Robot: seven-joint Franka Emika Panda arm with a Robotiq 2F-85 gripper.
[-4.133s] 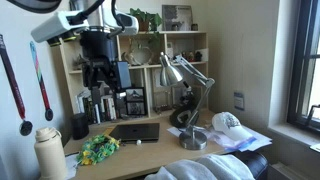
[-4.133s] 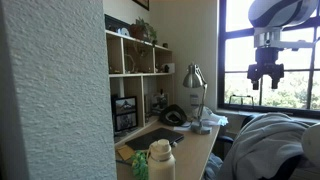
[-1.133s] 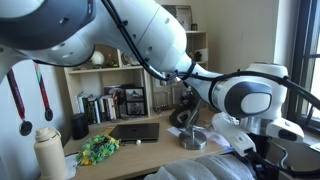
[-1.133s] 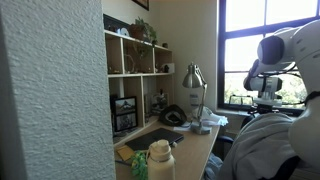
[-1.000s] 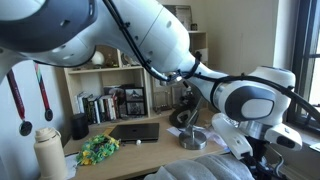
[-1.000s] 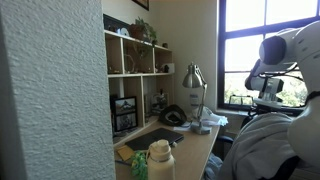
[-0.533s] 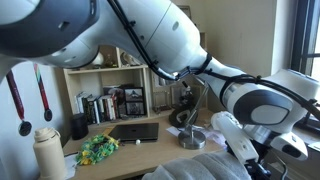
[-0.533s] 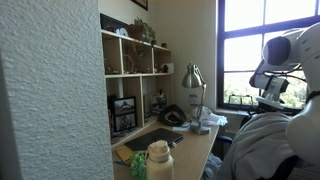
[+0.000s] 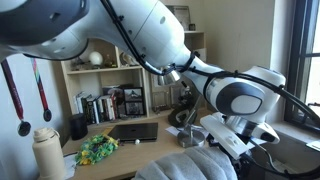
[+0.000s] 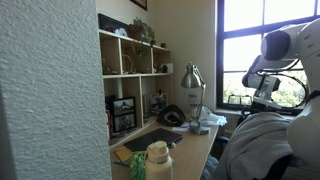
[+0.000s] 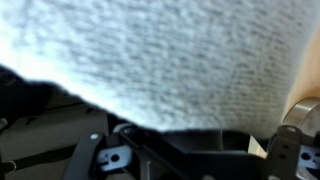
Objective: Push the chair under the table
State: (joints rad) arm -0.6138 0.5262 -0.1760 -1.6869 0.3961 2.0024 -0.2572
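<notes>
The chair (image 9: 190,166) shows at the bottom of both exterior views, its backrest covered by pale grey-white garments (image 10: 262,140). It stands at the front edge of the light-wood table (image 9: 140,155), which also shows in an exterior view (image 10: 192,150). In the wrist view the garments (image 11: 170,55) fill the upper picture and the chair's black back (image 11: 190,150) lies below them. My gripper (image 11: 185,160) is pressed close against the backrest, its two fingers spread wide at the left and right edges. My arm (image 9: 240,100) bends down behind the chair.
A light-wood bookshelf unit (image 9: 110,80) with books and a plant stands on the table's far side. A silver lamp (image 10: 193,78), a dark laptop (image 9: 133,131), a yellow-green bundle (image 9: 98,148) and a cream bottle (image 9: 47,152) are on the table. A window (image 10: 255,45) is beyond the chair.
My arm has come down behind the chair over the last seconds. Since half a second ago, arm and garment-covered backrest have shifted a little toward the table.
</notes>
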